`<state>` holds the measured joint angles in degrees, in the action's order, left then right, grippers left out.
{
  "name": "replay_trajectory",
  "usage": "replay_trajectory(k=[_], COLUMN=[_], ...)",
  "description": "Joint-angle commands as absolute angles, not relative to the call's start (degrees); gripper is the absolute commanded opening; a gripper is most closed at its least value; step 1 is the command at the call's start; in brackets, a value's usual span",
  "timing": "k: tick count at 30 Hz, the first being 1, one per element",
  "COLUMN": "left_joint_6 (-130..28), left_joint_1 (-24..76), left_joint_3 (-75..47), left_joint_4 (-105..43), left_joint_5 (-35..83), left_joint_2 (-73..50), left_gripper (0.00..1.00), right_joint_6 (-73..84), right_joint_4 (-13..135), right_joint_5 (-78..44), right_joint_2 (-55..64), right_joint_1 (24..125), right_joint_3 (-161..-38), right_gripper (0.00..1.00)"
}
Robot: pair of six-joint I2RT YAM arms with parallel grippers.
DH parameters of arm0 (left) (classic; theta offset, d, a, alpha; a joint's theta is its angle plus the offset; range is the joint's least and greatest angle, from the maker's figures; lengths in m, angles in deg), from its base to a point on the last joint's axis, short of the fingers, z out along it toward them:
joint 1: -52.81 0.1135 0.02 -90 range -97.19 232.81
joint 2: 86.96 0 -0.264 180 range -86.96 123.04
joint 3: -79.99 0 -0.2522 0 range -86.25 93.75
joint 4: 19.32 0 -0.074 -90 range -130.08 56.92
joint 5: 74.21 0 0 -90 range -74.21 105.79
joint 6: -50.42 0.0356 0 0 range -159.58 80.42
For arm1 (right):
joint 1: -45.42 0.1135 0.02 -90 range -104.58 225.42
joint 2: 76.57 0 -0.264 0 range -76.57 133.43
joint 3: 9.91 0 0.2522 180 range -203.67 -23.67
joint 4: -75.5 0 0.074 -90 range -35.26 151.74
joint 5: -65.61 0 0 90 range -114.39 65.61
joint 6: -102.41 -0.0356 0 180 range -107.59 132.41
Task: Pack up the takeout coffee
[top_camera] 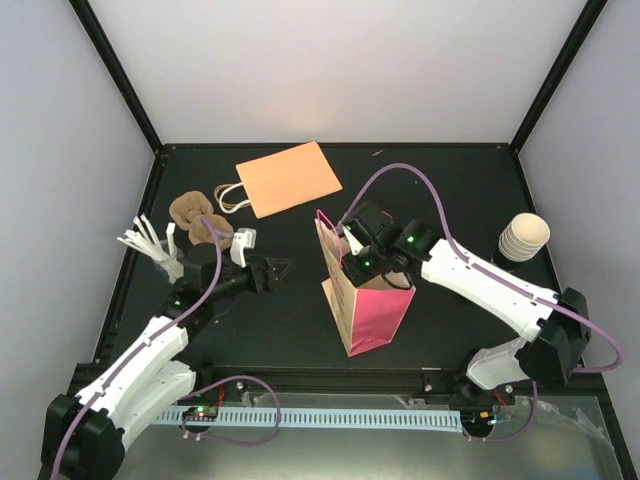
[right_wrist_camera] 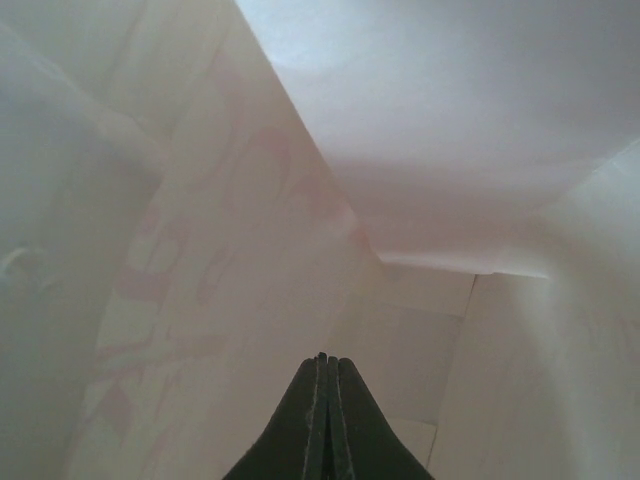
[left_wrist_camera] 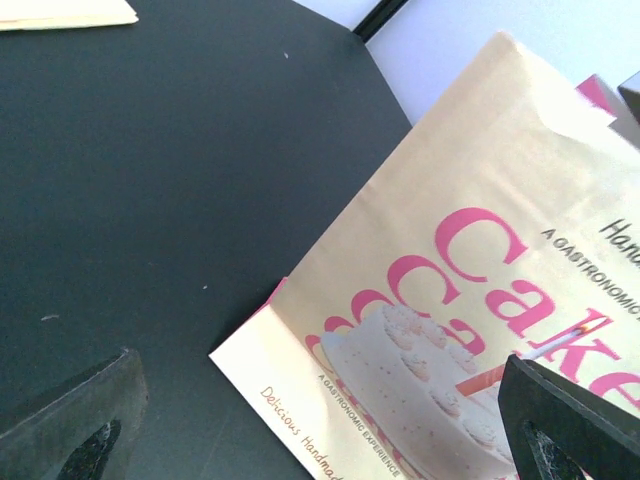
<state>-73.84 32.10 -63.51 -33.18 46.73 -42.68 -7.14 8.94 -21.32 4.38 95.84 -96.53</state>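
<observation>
A stack of paper cups [top_camera: 524,237] stands apparently upright at the far right edge of the surface [top_camera: 440,200], well right of the pink bag [top_camera: 375,312]. The nearer right end effector [right_wrist_camera: 322,372] is pinched shut, empty, inside that bag. The left end effector [top_camera: 275,268] gapes wide just left of it.
</observation>
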Motion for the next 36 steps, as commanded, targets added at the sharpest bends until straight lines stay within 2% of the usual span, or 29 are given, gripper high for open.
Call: replay_trajectory(k=[1,9,14,20,23,30,36], left_joint_6=[-72.21,-71.12,-66.03,-58.12,-56.05,-47.27,-47.52], left_joint_1=[31.98,31.71,28.67,26.53,25.81,25.48,25.48], left_joint_3=[-59.11,-49.62,-41.80,-38.53,-39.19,-36.04,-34.20], left_joint_4=[-31.53,-29.55,-33.21,-30.25,-26.12,-29.19,-28.19], left_joint_5=[48.59,54.49,53.71,55.65,56.08,54.58,58.39], left_joint_2=[-42.13,-37.51,-36.58,-35.70,-34.49,-29.78,-24.70], left_gripper=[0.99,0.97,0.94,0.84,0.83,0.86,0.71], right_joint_6=[-6.40,-6.31,-6.14,-6.10,-6.11,-5.99,-5.87], right_joint_4=[6.66,6.20,6.85,7.42,7.49,7.69,7.85], right_joint_5=[-23.57,-25.39,-25.34,-25.45,-25.16,-24.39,-24.28], right_joint_2=[3.05,4.10,4.54,4.79,4.82,4.56,4.54], right_joint_1=[96.06,96.19,96.83,97.87,98.06,98.24,98.24], right_joint_3=[-99.16,-98.56,-97.97,-97.51,-97.51,-97.94,-97.77], right_gripper=[0.03,0.02,0.01,0.01,0.01,0.01,0.01])
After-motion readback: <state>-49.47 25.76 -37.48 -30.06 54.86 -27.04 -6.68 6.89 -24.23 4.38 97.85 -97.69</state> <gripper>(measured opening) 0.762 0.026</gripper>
